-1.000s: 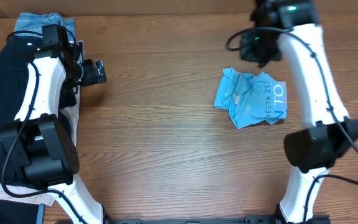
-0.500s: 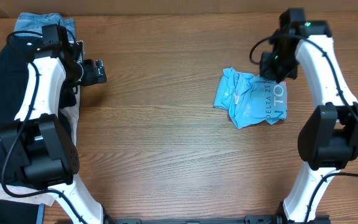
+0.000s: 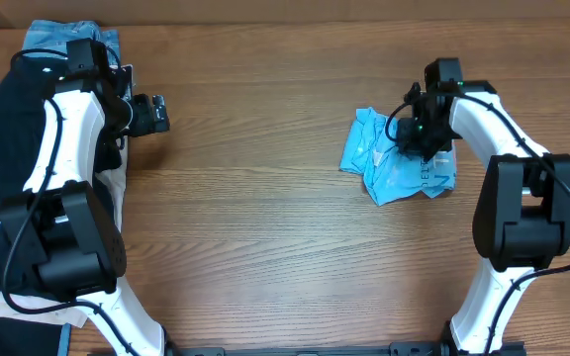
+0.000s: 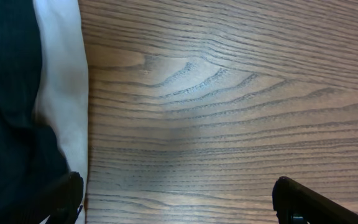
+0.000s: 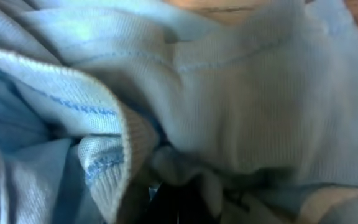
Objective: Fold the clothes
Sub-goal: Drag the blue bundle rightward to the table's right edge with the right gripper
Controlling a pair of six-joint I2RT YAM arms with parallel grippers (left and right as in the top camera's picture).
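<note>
Right gripper (image 3: 419, 138) is pressing, clenched, into the soft, light T-shirt (image 3: 374, 158); left gripper (image 4: 178, 202) is hanging released; pinch ribbed hem

Left jaws wide, right jaws closed

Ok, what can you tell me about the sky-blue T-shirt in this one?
The sky-blue T-shirt lies crumpled in a small heap on the right side of the wooden table, neither spread nor folded. Its thin knit fabric carries white print, mostly hidden. The right wrist view shows a ribbed hem with blue stitching. The right gripper, shut, sits against its upper right part.
</note>
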